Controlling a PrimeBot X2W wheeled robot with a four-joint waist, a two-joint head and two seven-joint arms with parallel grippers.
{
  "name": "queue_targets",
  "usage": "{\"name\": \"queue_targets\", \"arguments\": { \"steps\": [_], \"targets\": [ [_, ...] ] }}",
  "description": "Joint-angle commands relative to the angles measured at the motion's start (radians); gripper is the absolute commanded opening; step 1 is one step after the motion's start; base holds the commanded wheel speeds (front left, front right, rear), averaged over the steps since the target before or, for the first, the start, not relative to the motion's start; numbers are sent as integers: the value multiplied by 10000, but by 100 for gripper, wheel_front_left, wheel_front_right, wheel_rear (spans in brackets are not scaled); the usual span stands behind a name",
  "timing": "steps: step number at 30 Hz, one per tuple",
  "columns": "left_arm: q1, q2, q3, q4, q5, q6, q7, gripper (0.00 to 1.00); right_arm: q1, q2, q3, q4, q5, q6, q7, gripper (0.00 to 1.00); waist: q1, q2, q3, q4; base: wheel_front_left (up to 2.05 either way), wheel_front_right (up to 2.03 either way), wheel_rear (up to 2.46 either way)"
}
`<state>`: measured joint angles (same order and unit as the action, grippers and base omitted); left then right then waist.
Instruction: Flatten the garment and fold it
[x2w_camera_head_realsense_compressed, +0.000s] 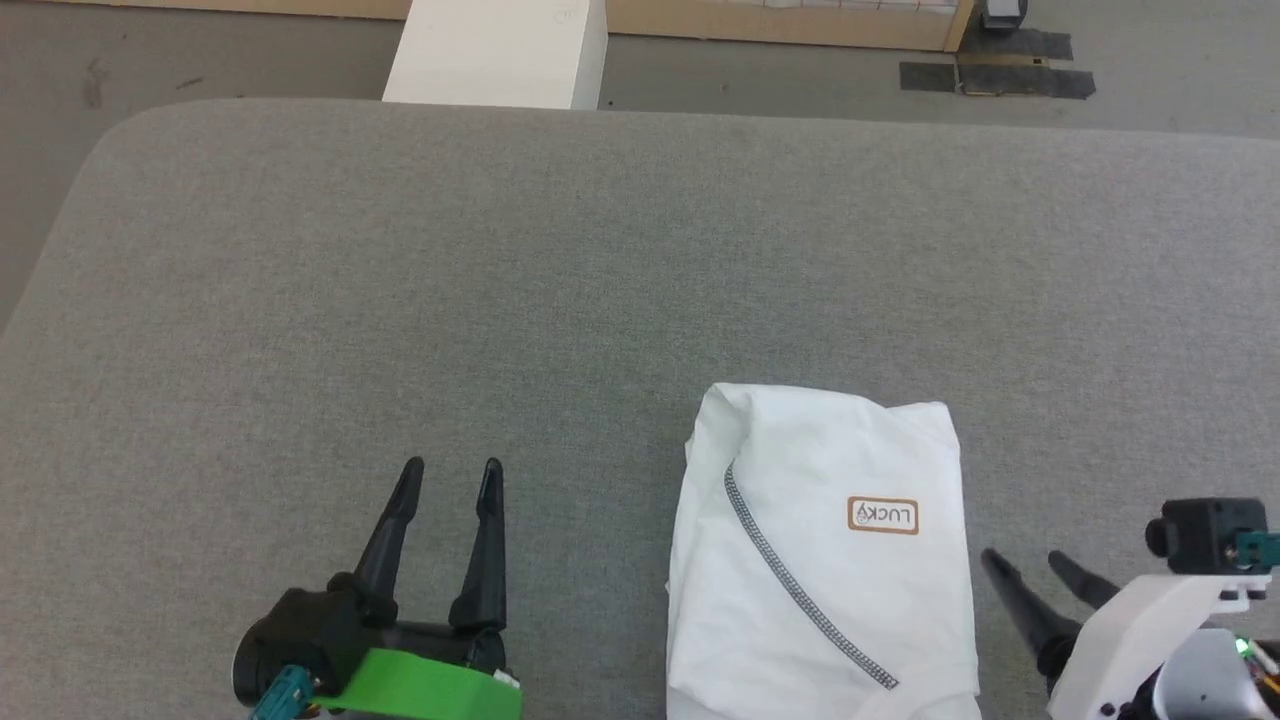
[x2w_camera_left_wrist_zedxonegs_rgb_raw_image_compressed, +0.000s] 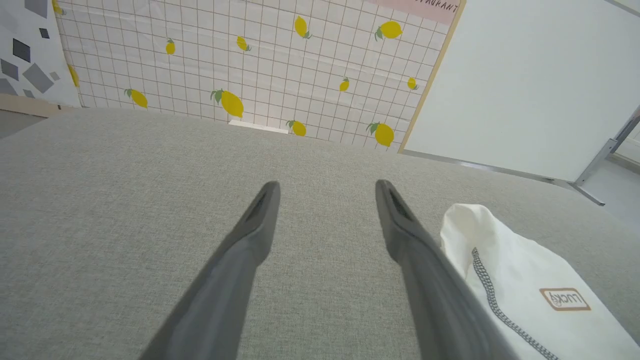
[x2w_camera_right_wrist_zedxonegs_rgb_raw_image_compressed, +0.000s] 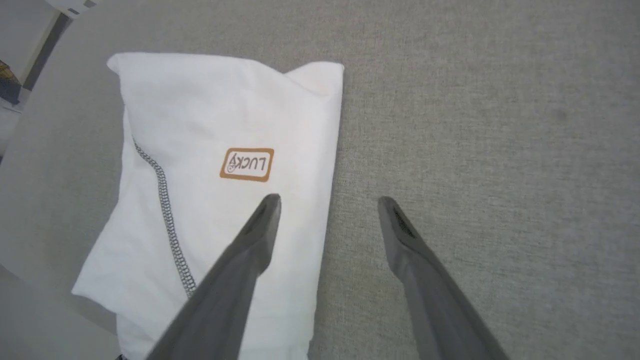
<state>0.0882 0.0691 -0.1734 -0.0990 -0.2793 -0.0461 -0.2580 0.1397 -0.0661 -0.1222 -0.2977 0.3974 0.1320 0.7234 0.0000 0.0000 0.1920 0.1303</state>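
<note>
The garment (x2w_camera_head_realsense_compressed: 820, 560) lies folded into a compact white rectangle near the front of the grey table, with a dark stitched seam and a small brown label on top. It also appears in the left wrist view (x2w_camera_left_wrist_zedxonegs_rgb_raw_image_compressed: 525, 290) and the right wrist view (x2w_camera_right_wrist_zedxonegs_rgb_raw_image_compressed: 220, 190). My left gripper (x2w_camera_head_realsense_compressed: 452, 468) stands open over bare table to the garment's left, holding nothing (x2w_camera_left_wrist_zedxonegs_rgb_raw_image_compressed: 326, 186). To the garment's right, my right gripper (x2w_camera_head_realsense_compressed: 1020, 556) is open and empty; in its own view (x2w_camera_right_wrist_zedxonegs_rgb_raw_image_compressed: 327, 200) one finger hovers over the garment's right edge, the other over the table.
The grey fabric-covered table (x2w_camera_head_realsense_compressed: 500, 280) stretches wide behind and to the left of the garment. A white box (x2w_camera_head_realsense_compressed: 497, 52) stands on the floor past the far edge. A lemon-patterned wall (x2w_camera_left_wrist_zedxonegs_rgb_raw_image_compressed: 250, 65) and a white panel (x2w_camera_left_wrist_zedxonegs_rgb_raw_image_compressed: 525, 85) rise beyond the table.
</note>
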Motion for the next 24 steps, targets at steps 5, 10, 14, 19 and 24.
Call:
{"name": "queue_targets", "arguments": {
  "steps": [5, 10, 14, 19, 24],
  "targets": [
    [210, 115, 34, -113, 49, 55, -5, 100, -201, 141, 31, 1371, 102, -13, -675, 100, 0, 0, -96, 56, 0, 0, 0],
    [179, 243, 17, -231, 35, 64, 104, 100, -743, 155, 471, 2911, 470, -13, -1124, 100, 0, 0, -56, 238, 0, 0, 0],
    [144, 233, -43, -203, -5, 114, 93, 100, -1185, 157, 745, 3559, 608, -13, -1406, 0, 0, 0, -41, 197, 0, 0, 0],
    [18, 233, -83, -178, -25, 101, 72, 100, -1584, 157, 580, 3555, 428, -13, -1759, 0, 0, 0, -23, -71, 0, 0, 0],
    [-163, 285, -100, -231, 37, 117, 58, 100, -2101, 139, 264, 3423, -34, -13, -1727, 0, 0, 0, 99, -569, 0, 0, 0]
  ]
}}
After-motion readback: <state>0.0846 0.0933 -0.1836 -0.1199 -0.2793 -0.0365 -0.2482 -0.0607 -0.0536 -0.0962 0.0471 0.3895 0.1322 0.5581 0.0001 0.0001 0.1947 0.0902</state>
